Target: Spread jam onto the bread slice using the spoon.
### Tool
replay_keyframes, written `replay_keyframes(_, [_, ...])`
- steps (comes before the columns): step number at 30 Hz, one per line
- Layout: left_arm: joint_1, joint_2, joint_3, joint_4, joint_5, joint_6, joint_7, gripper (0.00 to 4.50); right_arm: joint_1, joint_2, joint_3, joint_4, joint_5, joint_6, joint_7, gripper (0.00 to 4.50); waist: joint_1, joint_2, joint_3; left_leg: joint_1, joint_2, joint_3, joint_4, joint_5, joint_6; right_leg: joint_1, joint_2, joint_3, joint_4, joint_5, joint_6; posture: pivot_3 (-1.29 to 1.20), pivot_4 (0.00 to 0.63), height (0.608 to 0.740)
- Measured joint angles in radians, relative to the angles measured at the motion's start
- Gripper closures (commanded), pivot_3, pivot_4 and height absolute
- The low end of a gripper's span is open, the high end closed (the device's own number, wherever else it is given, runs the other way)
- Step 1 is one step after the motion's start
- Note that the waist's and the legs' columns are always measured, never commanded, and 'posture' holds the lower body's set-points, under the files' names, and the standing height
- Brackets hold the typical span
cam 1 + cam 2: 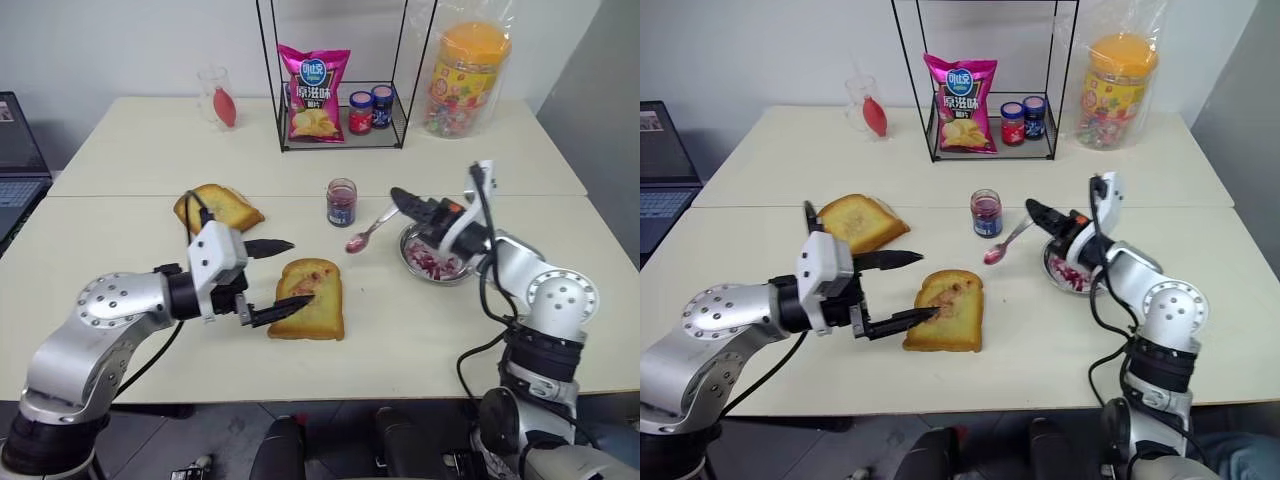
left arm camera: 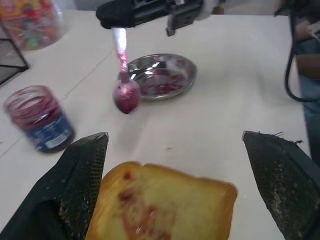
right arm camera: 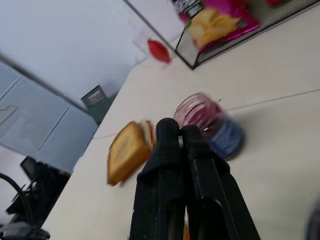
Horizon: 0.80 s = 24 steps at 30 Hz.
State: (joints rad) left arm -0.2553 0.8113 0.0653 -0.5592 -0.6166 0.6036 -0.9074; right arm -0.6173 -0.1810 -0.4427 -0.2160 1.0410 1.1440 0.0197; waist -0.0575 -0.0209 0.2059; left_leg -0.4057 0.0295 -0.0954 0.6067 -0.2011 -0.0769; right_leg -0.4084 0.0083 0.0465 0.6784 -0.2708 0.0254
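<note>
Jam [image 1: 341, 207] sat in a small clear glass jar with a dark label, standing upright near the centre of the left eye frame, just above and to the right of the bread slice [image 1: 309, 299]. That slice lay flat on the pale table [image 1: 120, 150] in the lower middle of the frame, a reddish smear already on its yellow face. The left gripper [image 1: 279, 276] had its two black fingers spread wide, one above the slice's upper left corner and the other lying over its left edge; whether the lower finger touched the bread could not be told. In the left wrist view the fingers stood wide apart on either side of the slice with nothing between them but the bread below.

The right gripper [image 1: 404, 203], in the right middle of the frame, was clamped tight on the handle of the spoon [image 1: 366, 234]. The spoon slanted down and to the left, its bowl coated in dark red jam and held above the table between the jar and a round steel dish [image 1: 430, 258]. The dish, smeared red inside, lay to the right of the jar.

A second piece of toast [image 1: 218, 207] lay left of the jar. In the upper middle, a black wire rack [image 1: 343, 118] held a pink crisp bag [image 1: 313, 92] and two small jars [image 1: 371, 109].
</note>
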Motion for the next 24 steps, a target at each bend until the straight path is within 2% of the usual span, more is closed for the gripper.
replay_keyframes(2, [-0.112, -0.008, -0.085, -0.005, -0.003, 0.051, 0.000, 0.00, 0.039, -0.078, -0.043, -0.002, -0.002, -0.029, 0.002, 4.49, 0.001, 0.000, 0.000, -0.001, 0.000, -0.002, 0.000, 0.000, 0.000, -0.001, 0.001, -0.001, 0.001, -0.001, -0.001, 0.00, 0.150, 0.740])
replay_keyframes(4, [-0.157, -0.011, -0.128, -0.010, 0.007, 0.061, -0.003, 0.00, 0.062, -0.115, -0.081, 0.014, -0.010, -0.058, 0.003, 4.49, 0.006, 0.000, 0.000, -0.001, 0.000, -0.001, 0.000, 0.000, 0.000, -0.001, 0.001, -0.001, 0.001, -0.001, -0.001, 0.00, 0.150, 0.740])
replay_keyframes(12, [-0.329, -0.105, -0.279, 0.076, 0.086, 0.063, -0.018, 0.00, 0.124, -0.173, -0.130, 0.175, -0.082, -0.207, 0.048, 4.49, -0.002, 0.000, 0.000, 0.000, 0.000, 0.000, 0.001, 0.000, 0.000, 0.000, 0.002, 0.001, 0.002, 0.000, 0.000, 0.00, 0.150, 0.740])
replay_keyframes(15, [-0.359, -0.149, -0.347, 0.125, 0.143, 0.050, -0.018, 0.00, 0.144, -0.197, -0.134, 0.267, -0.126, -0.265, 0.083, 4.49, -0.001, 0.000, 0.000, 0.000, 0.000, 0.002, 0.001, 0.000, 0.000, 0.000, 0.002, 0.003, 0.001, 0.000, 0.000, 0.00, 0.150, 0.740])
replay_keyframes(22, [-0.382, -0.211, -0.387, 0.172, 0.196, 0.019, -0.021, 0.00, 0.160, -0.211, -0.124, 0.350, -0.166, -0.337, 0.139, 4.49, -0.001, 0.000, 0.000, 0.001, 0.000, 0.002, 0.001, 0.000, 0.000, 0.000, 0.002, 0.003, 0.002, 0.000, 0.000, 0.00, 0.150, 0.740])
replay_keyframes(24, [-0.388, -0.226, -0.388, 0.182, 0.209, 0.010, -0.021, 0.00, 0.160, -0.211, -0.124, 0.363, -0.166, -0.345, 0.145, 4.03, 0.000, 0.000, 0.000, 0.003, 0.000, 0.003, 0.002, 0.000, 0.000, 0.002, 0.002, 0.004, 0.002, 0.000, 0.000, 0.00, 0.150, 0.740])
